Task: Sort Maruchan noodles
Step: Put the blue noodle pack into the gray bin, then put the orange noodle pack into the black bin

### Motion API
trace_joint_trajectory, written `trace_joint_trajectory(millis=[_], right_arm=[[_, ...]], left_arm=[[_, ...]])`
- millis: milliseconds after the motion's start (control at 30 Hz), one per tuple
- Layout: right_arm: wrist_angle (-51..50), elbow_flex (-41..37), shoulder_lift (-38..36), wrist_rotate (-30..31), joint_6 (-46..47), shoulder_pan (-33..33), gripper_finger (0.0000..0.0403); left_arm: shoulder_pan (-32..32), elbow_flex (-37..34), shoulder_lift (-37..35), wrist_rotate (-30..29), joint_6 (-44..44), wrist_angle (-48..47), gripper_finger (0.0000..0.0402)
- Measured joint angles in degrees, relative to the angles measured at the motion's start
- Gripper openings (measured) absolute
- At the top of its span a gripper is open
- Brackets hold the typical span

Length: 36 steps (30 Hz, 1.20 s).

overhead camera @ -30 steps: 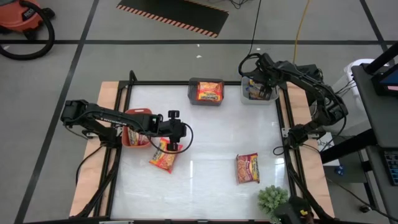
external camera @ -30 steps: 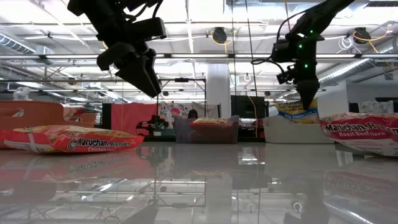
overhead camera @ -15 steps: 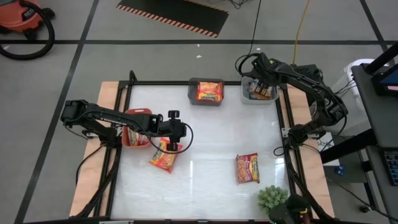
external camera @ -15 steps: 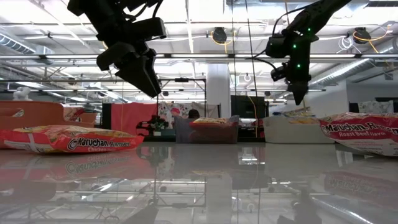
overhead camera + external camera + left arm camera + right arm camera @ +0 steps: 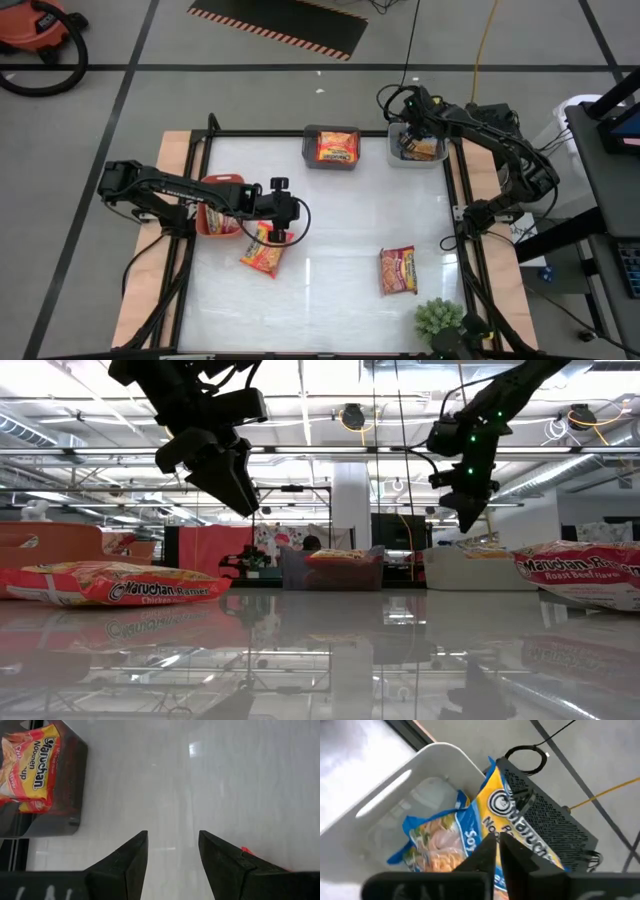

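From above, I see my right gripper [image 5: 412,138] over the white bin [image 5: 394,152], left gripper [image 5: 278,232] above a packet [image 5: 262,250]. Right wrist: fingers pinched together, empty. Left wrist: jaws part-open, empty; descending off-centre risks pushing the packet aside.
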Motion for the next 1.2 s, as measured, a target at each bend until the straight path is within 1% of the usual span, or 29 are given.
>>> trace_joint_trajectory(millis=[100,267,467,700,967,1133,1200], right_arm=[[3.2,-3.0,0.0,0.0,1.5,0.0,0.0002],[3.5,-6.6,0.0,0.2,4.7,0.0,0.0007],[3.8,-10.2,0.0,0.2,5.6,0.0,0.0008],[1.5,-10.8,-0.4,-0.1,6.9,1.5,0.0008],[-1.8,-11.0,-4.0,-3.5,9.0,4.1,0.0008],[-1.6,-11.0,-8.4,-2.6,9.9,5.3,0.0008],[-1.0,-11.0,-9.6,0.1,10.3,5.4,0.0008]], left_arm=[[-0.1,0.0,0.0,0.0,0.0,-0.2,0.0182],[-0.1,0.0,0.0,0.0,0.3,-0.2,0.0182],[-0.1,0.0,0.0,0.0,0.6,0.1,0.0182],[-0.1,0.0,0.0,0.0,0.6,0.3,0.0182],[-0.1,0.0,0.0,0.0,0.6,0.3,0.0182],[-0.1,0.0,0.0,0.0,0.5,0.3,0.0182],[-0.1,0.0,0.0,0.0,0.6,0.3,0.0182]])
